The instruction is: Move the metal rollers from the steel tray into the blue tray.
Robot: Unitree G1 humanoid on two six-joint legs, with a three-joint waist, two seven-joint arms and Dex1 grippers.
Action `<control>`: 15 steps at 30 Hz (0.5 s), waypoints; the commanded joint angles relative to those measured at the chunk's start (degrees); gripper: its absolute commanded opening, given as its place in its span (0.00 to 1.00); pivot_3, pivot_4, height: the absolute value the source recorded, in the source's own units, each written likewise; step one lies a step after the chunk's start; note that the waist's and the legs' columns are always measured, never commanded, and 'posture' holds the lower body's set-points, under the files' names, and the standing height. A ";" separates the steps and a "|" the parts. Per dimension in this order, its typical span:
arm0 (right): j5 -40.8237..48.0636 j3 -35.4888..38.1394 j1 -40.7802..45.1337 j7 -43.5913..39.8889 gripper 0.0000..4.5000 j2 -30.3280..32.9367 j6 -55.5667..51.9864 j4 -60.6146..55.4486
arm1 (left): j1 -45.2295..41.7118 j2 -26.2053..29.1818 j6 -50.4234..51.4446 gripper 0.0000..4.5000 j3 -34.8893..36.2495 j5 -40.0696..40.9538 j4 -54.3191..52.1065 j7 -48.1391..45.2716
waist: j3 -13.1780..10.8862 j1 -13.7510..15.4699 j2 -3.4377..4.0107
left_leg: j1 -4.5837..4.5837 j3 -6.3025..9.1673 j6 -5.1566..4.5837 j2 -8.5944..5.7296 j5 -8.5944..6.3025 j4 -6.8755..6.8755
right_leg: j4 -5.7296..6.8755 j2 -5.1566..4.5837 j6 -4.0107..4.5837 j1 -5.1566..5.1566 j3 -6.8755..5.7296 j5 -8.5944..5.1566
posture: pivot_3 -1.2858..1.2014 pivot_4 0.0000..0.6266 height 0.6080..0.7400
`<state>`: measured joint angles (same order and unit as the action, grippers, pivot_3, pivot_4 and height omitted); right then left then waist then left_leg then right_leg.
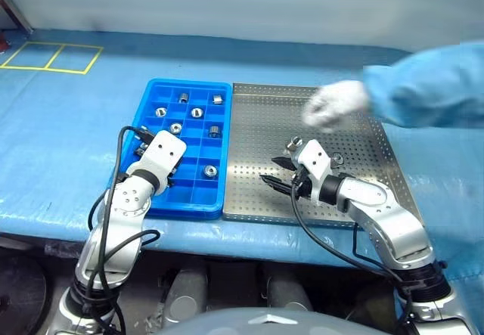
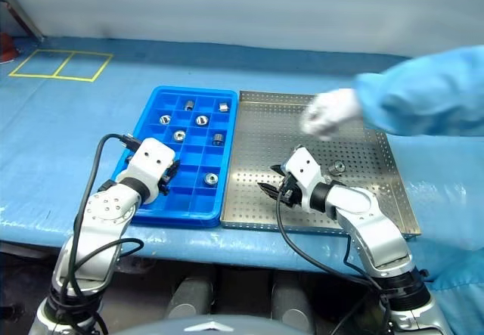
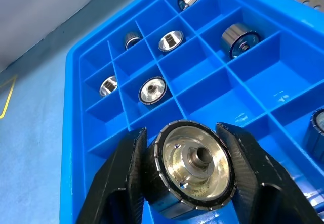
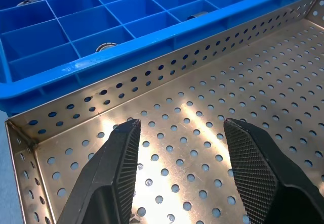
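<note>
My left gripper (image 3: 190,176) clamps a metal roller (image 3: 193,164) between its two black fingers, its bored face toward my wrist camera, and holds it over the near left part of the blue tray (image 1: 151,97). Other rollers already sit in separate compartments of that tray, one (image 1: 210,171) near the front right and several (image 1: 197,113) toward the far end. My right gripper (image 4: 178,155) hangs with its fingers parted and nothing between them over the perforated floor of the steel tray (image 1: 257,191), near the wall beside the blue tray. Two rollers lie on the steel tray just beyond my right wrist. A person's white-gloved hand (image 1: 333,106) reaches over the steel tray's far side.
</note>
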<state>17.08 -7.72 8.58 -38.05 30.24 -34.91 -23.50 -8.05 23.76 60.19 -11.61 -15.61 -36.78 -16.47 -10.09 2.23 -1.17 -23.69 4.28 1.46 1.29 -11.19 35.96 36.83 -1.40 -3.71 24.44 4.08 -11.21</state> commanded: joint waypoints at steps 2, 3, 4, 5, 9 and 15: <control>0.40 1.46 -0.90 1.18 0.61 0.03 0.26 -2.75 | -0.20 0.17 -2.77 0.42 -0.11 -1.23 1.91 2.31 | 0.00 -0.03 0.00 | -0.02 0.00 0.00 0.00 0.00 0.00 | 0.00 0.00 0.00 0.01 0.00 0.00 | 0.59 0.24 1.00; 0.48 1.63 -1.06 1.30 0.61 0.11 0.17 -2.97 | -0.16 0.24 -2.96 0.42 -0.11 -1.14 2.18 2.42 | 0.00 -0.05 0.00 | -0.02 0.00 0.00 0.00 0.00 0.00 | 0.00 -0.01 0.01 0.02 0.00 0.00 | 0.59 0.24 1.00; 0.46 1.86 -1.33 1.62 0.61 0.18 -0.02 -3.26 | -0.08 0.53 -3.04 0.42 -0.28 -1.14 2.67 2.44 | 0.00 -0.07 0.00 | -0.01 -0.01 0.00 0.00 0.00 -0.01 | -0.01 -0.01 0.01 0.02 0.00 0.00 | 0.59 0.24 1.00; 0.44 2.01 -1.50 1.86 0.61 0.23 -0.15 -3.45 | -0.03 0.75 -3.08 0.42 -0.40 -1.14 3.01 2.46 | 0.00 -0.07 0.00 | -0.02 -0.01 0.00 0.00 0.00 -0.01 | 0.00 -0.01 0.01 0.02 0.00 0.00 | 0.59 0.24 1.00; 0.63 2.41 -2.14 2.63 0.61 0.14 -0.66 -4.22 | -0.35 1.26 -4.01 0.62 -0.74 -1.37 4.75 2.79 | 0.01 -0.13 0.01 | 0.01 -0.01 0.00 0.00 0.00 -0.01 | 0.01 -0.01 0.01 0.00 0.00 0.00 | 0.58 0.24 1.00; 0.88 2.35 -2.76 3.49 0.61 0.00 -1.10 -5.13 | -1.09 -0.36 -4.08 0.98 0.04 -1.73 5.54 4.92 | 0.01 -0.21 0.01 | 0.01 -0.03 0.00 0.00 0.00 0.01 | 0.00 -0.03 0.01 0.00 0.00 0.00 | 0.58 0.24 1.00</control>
<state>17.22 -6.69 5.75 -34.85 30.22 -35.76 -26.08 -8.34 23.80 56.90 -12.29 -16.79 -30.67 -12.40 -10.08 2.02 -1.17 -23.68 4.25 1.46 1.29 -11.19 35.97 36.83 -1.42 -3.71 24.43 4.08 -11.21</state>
